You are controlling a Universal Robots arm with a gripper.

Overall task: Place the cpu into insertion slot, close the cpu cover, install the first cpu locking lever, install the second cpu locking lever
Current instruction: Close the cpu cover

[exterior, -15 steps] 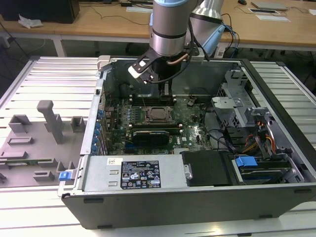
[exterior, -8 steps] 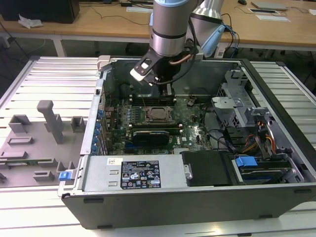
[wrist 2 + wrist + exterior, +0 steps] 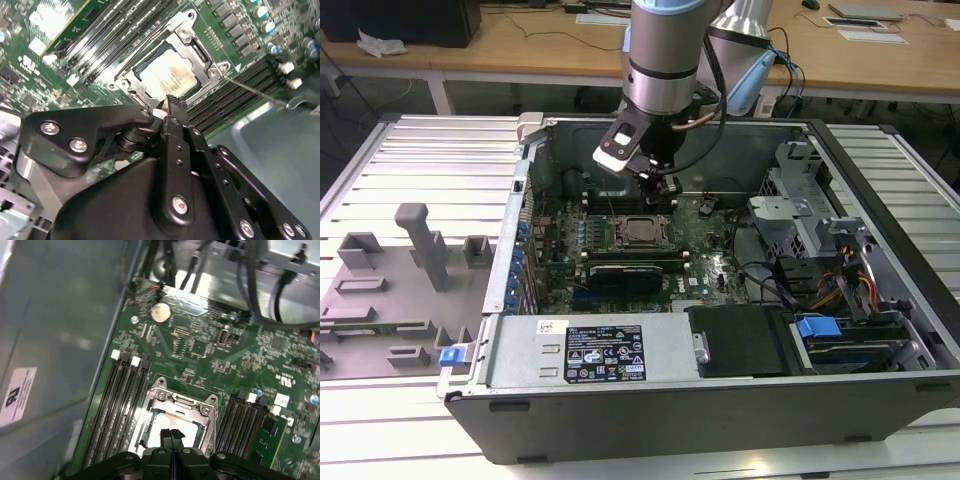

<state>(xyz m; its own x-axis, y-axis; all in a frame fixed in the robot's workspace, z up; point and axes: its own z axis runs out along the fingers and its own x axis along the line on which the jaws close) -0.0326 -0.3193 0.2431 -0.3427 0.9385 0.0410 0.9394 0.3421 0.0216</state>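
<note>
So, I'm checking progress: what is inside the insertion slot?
The cpu lies in the insertion slot, its pale top showing through the cpu cover window. The hand covers one edge; anything beneath the cpu is hidden.

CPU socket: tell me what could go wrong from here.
1. The gripper hangs close over the cpu; pushing down off-centre might scrape its metal top or the cpu cover.
2. A locking lever juts out over the memory slots, seemingly unlatched; a sideways move could snag it.
</note>
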